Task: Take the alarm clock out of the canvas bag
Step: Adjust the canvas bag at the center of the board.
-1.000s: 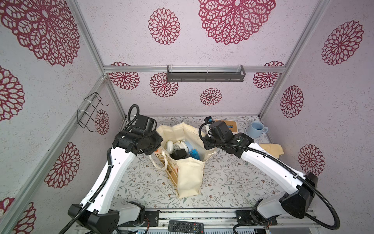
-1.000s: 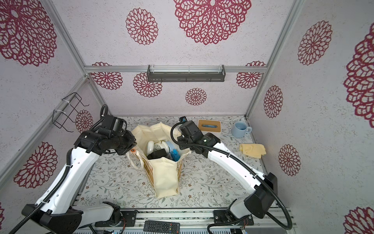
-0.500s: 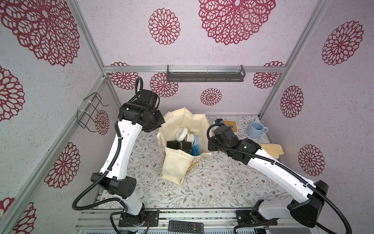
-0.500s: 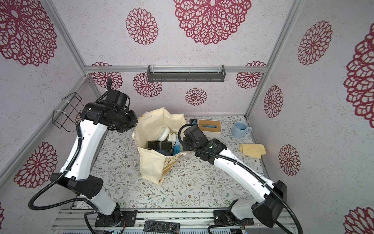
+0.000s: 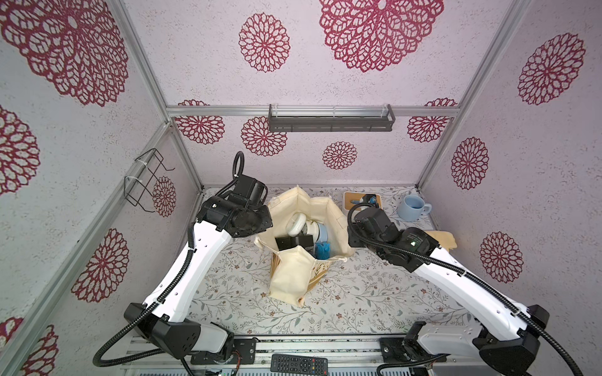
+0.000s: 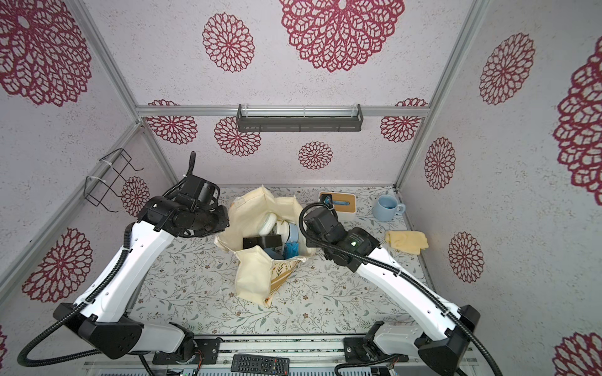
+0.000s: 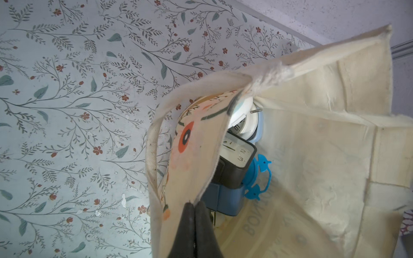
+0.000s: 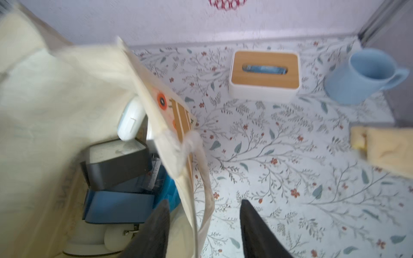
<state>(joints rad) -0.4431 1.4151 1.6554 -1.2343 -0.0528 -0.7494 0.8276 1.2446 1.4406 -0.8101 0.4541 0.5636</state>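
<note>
Standing on the desk (image 5: 374,293), the bag (image 5: 290,276) has its mouth wide; holding it open is our step now. The black clock (image 7: 237,154) sits inside, on top of a blue box (image 7: 225,198). Our left fingers (image 7: 188,223) pinch the bag's rim tight. Our right fingers (image 8: 156,227) are apart, holding nothing, with a strap (image 8: 205,178) hanging between them. Next, we think, they must dip in and grab the clock.

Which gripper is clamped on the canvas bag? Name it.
The left gripper, jaws pinched shut on the canvas bag at its rim. The right gripper stands open, a bag handle hanging between its jaws.
</note>
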